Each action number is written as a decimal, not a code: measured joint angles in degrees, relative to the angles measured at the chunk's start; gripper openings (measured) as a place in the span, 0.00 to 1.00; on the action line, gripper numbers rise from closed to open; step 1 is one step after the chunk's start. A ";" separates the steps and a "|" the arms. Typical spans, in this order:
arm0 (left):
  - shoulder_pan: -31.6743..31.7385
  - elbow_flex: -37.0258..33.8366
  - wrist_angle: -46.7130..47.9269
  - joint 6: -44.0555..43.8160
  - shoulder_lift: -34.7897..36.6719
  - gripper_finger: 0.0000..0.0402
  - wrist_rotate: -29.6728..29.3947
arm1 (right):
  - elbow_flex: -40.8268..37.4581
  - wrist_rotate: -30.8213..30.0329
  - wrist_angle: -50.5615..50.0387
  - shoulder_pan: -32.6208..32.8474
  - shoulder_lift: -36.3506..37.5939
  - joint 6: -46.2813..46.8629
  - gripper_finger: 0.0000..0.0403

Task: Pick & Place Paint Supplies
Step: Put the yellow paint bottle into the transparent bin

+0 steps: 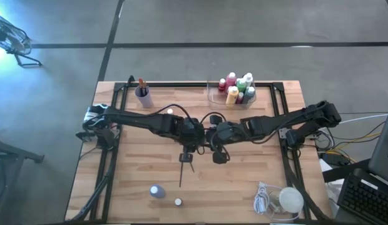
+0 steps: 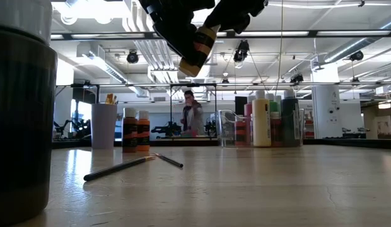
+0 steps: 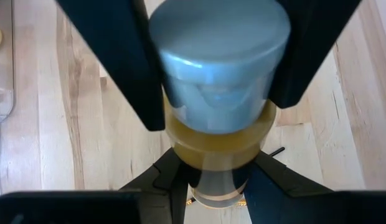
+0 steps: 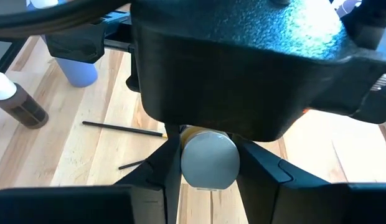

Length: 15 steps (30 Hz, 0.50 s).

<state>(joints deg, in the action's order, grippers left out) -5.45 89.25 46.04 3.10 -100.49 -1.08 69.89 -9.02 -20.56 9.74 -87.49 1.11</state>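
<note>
Wooden table (image 1: 137,181): brushes (image 1: 183,172), bottles (image 1: 157,191), tray (image 1: 214,95).

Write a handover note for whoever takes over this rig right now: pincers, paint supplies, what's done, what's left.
Left pincer and right pincer: both shut on one yellow bottle, held above mid-table, apparently mid-handover.
Done: several bottles stand in the clear tray.
Left: two paintbrushes lying mid-table; a purple bottle and a white-capped bottle near the edge opposite the tray; a brown bottle beside the left arm.
</note>
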 joint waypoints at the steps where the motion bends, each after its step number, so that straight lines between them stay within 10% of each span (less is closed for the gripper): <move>1: 0.00 0.00 0.00 -0.01 0.00 0.31 0.00 | 0.00 0.00 -0.02 0.00 -0.01 -0.01 0.29; 15: -0.15 2.09 6.82 -2.78 0.17 0.60 -8.79 | -0.11 -5.52 -4.01 -0.09 0.05 1.70 0.28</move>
<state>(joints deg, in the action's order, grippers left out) -5.61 91.34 52.86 0.32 -100.31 -9.87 69.78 -14.54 -24.57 9.65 -87.44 2.81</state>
